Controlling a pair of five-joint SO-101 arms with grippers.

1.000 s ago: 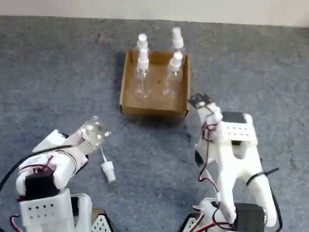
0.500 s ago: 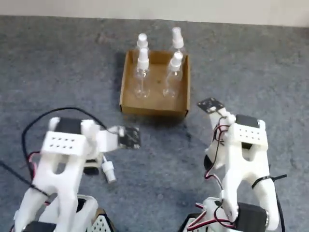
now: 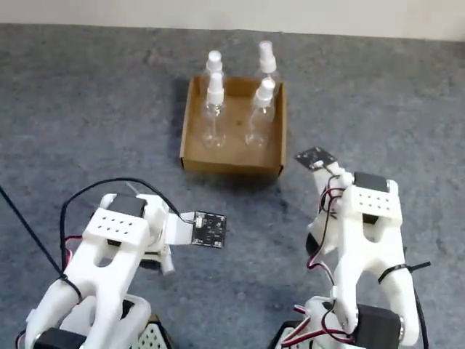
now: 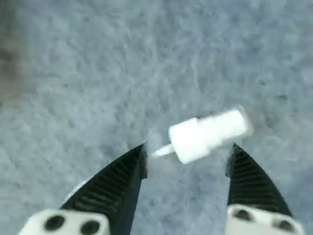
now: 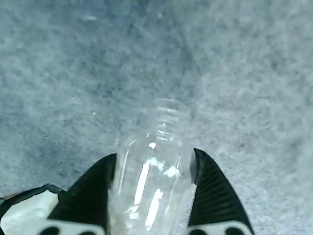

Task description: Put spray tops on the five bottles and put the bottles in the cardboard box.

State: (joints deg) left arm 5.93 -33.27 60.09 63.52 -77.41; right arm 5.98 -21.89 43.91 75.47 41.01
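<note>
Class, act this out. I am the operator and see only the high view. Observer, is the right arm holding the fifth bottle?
Observer: Yes, the right tool is shut on a clear bottle.
Operator: Is it capped?
Observer: No, its threaded neck is bare.
Operator: Where is the loose spray top against the left tool?
Observer: It lies on its side on the grey carpet, between the open tool's fingers, thin tube towards one of them.
</note>
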